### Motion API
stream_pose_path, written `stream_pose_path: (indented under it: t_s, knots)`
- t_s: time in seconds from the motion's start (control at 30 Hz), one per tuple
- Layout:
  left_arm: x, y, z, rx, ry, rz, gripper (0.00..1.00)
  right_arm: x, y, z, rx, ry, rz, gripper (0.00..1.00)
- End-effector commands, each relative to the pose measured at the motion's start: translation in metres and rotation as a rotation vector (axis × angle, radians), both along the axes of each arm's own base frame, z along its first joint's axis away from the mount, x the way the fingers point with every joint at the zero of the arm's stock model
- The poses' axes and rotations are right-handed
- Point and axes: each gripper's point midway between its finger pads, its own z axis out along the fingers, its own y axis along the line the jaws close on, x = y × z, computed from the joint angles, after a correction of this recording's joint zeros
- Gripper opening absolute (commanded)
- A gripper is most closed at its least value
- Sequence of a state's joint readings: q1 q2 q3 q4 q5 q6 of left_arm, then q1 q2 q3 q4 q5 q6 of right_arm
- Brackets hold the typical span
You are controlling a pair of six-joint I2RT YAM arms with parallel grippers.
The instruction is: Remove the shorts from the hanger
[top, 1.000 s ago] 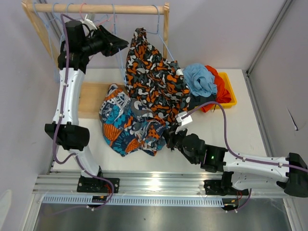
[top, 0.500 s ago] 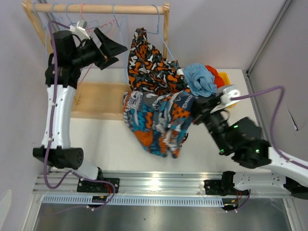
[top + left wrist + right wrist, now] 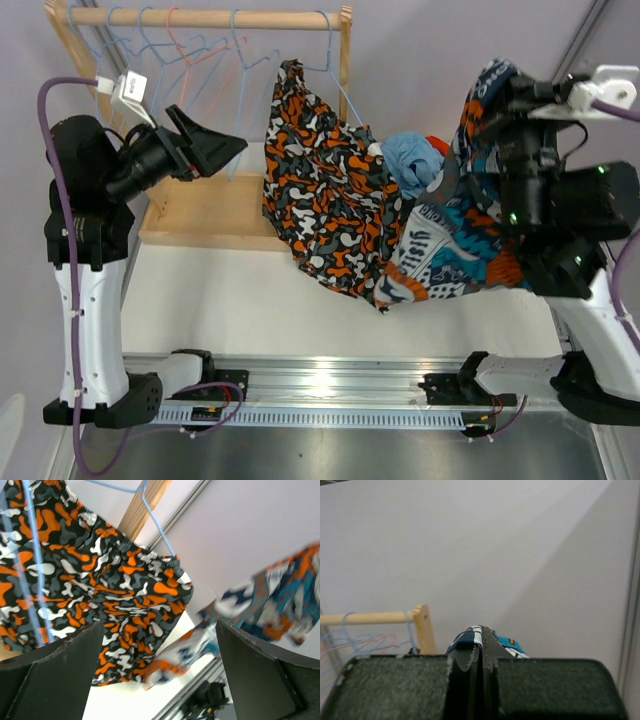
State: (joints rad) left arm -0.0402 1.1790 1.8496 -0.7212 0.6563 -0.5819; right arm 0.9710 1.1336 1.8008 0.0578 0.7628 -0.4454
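Left fingers [image 3: 218,150]: I hold them raised, spread wide, empty.
Right fingers [image 3: 479,680]: lifted high, far right, gripping blue-and-orange shorts [image 3: 450,240].

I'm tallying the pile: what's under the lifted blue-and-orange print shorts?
The light blue shorts and a sliver of orange fabric peek out left of the print shorts; anything further beneath is covered.

Wooden rack [image 3: 200,17] on white table [image 3: 250,300]
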Motion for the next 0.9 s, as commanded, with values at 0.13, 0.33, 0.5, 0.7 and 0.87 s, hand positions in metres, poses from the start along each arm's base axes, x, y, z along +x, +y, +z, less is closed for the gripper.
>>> stream_pose_path:
  t_s: [0.13,0.33,0.5,0.7,0.87]
  knots:
    - [-0.002,0.004,-0.042,0.081,-0.012,-0.003,0.99,0.077,-0.028,0.032,-0.031,-0.07,-0.109,0.0]
    - [-0.013,0.003,-0.071,0.085,-0.002,-0.016,0.99,0.129,-0.064,0.072,0.023,-0.185,-0.181,0.0]
    - [-0.014,0.008,-0.085,0.1,-0.004,0.017,0.99,0.201,-0.05,0.056,0.036,-0.194,-0.133,0.0]
    - [-0.016,0.008,-0.084,0.101,-0.007,0.017,0.99,0.29,-0.019,-0.057,0.051,0.008,-0.056,0.0]
    - [-0.009,0.002,-0.073,0.08,-0.007,0.006,0.99,0.314,-0.013,-0.185,0.163,0.179,-0.03,0.0]
